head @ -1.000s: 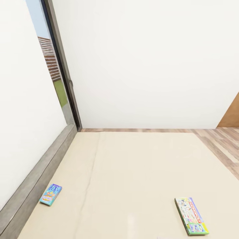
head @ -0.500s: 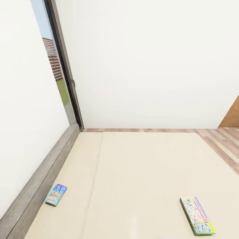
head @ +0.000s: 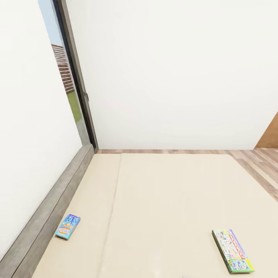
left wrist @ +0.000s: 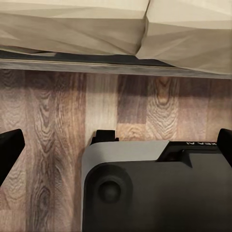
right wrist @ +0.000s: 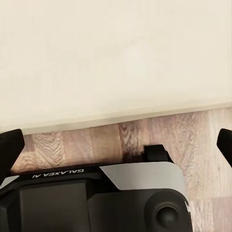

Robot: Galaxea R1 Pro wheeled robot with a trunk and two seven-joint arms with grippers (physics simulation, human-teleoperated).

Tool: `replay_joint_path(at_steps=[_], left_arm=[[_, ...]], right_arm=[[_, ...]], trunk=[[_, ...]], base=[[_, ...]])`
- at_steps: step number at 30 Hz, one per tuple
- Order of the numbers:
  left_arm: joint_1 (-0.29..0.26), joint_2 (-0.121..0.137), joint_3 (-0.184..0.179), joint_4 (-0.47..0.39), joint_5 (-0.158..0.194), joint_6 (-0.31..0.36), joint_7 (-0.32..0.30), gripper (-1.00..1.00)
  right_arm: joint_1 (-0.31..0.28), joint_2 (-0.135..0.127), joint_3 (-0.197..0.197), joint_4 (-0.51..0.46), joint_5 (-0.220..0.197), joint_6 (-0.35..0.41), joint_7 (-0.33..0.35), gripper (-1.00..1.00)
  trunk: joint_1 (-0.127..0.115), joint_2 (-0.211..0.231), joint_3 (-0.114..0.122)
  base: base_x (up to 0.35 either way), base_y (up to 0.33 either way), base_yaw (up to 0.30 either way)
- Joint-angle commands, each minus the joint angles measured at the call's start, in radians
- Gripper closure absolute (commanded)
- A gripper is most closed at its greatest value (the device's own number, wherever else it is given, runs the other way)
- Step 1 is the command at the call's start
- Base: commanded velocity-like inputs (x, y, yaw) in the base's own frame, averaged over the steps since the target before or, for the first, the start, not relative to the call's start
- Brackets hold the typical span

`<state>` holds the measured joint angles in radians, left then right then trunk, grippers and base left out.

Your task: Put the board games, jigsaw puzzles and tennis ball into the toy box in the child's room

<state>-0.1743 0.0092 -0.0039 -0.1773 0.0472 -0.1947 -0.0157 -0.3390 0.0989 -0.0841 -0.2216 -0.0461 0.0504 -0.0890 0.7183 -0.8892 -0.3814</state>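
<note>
Two board games lie flat on the beige bed. A small blue one with cartoon art rests close to the grey headboard. A longer white one with a red band and green edge lies at the near right. My left gripper hangs open over the wooden floor beside the bed's edge, its black fingertips far apart. My right gripper is open too, next to the mattress side. The toy box, table, jigsaw puzzles and tennis ball are out of view.
A window with a dark frame stands in the far left corner beside a white wall. Wooden floor runs past the bed's right side towards a brown door. My grey base sits under both grippers.
The whole head picture has slid a little to the right, so the camera has moved to the left. Both board games lie where they were on the bed.
</note>
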Motion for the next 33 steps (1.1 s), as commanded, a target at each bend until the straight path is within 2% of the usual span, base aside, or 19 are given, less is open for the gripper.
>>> replay_joint_path(at_steps=[1,33], left_arm=[[-0.001,0.000,-0.001,0.001,0.005,-0.003,-0.002,-1.00],[-0.001,0.002,0.004,0.001,0.005,-0.003,0.000,-1.00]], right_arm=[[0.000,0.001,-0.005,-0.002,-0.005,0.005,-0.001,-1.00],[0.000,0.002,-0.005,-0.002,-0.010,0.006,-0.002,-1.00]], trunk=[[0.000,-0.001,-0.001],[0.000,-0.001,-0.001]], base=[[0.000,0.003,0.000],[0.000,0.039,0.000]])
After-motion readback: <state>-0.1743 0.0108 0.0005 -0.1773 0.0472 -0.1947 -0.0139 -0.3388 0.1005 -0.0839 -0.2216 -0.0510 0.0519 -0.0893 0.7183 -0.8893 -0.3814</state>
